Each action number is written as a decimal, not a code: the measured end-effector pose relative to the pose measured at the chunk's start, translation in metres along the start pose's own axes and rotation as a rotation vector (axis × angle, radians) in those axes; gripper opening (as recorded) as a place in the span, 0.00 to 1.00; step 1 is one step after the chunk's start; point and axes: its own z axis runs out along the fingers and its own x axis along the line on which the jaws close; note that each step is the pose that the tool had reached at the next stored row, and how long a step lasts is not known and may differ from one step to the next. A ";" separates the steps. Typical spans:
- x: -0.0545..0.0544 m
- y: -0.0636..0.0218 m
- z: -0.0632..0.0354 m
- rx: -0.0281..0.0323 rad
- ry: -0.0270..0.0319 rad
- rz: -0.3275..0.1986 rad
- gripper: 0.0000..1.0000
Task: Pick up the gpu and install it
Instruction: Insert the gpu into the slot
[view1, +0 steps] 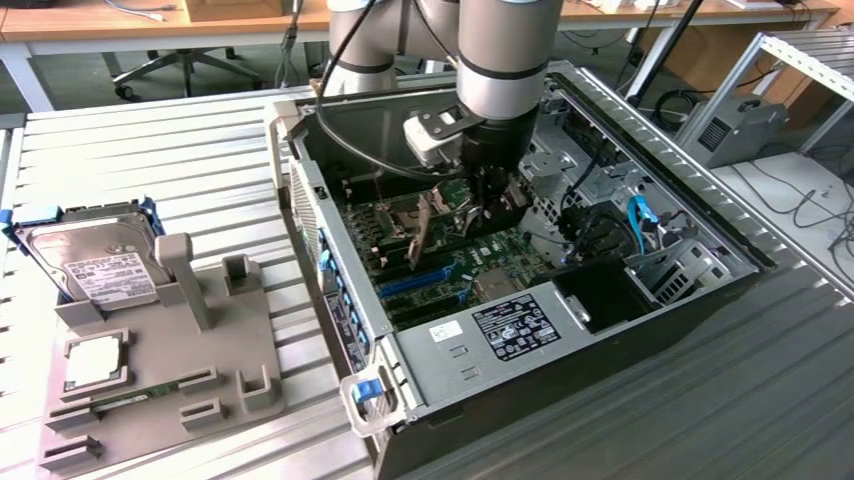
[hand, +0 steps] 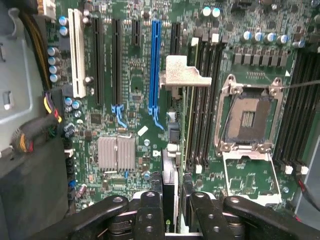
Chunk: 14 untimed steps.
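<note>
Ribbed grey metal surface (view1: 160, 140) carrying an open black computer case (view1: 694, 300) lying on its side. Inside, large green motherboard (hand: 135, 75) with a long blue expansion slot (hand: 155, 65) and an empty silver processor socket (hand: 247, 117). Beside the case, at the exterior view's left, grey plastic parts stand (view1: 174, 370) bearing a silver hard drive with white label (view1: 94, 260). Black pincer (hand: 173, 210) clenched on the thin gpu (hand: 170, 185), held edge-on above the motherboard, silver end bracket (hand: 182, 72) near the blue slot.
</note>
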 end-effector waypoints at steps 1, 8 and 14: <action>0.000 0.0027 -0.0005 -0.0001 0.0007 0.000 0.26; 0.000 0.0078 -0.0014 -0.0003 0.0072 -0.002 0.26; 0.000 0.0144 -0.0023 0.0001 0.0119 0.019 0.26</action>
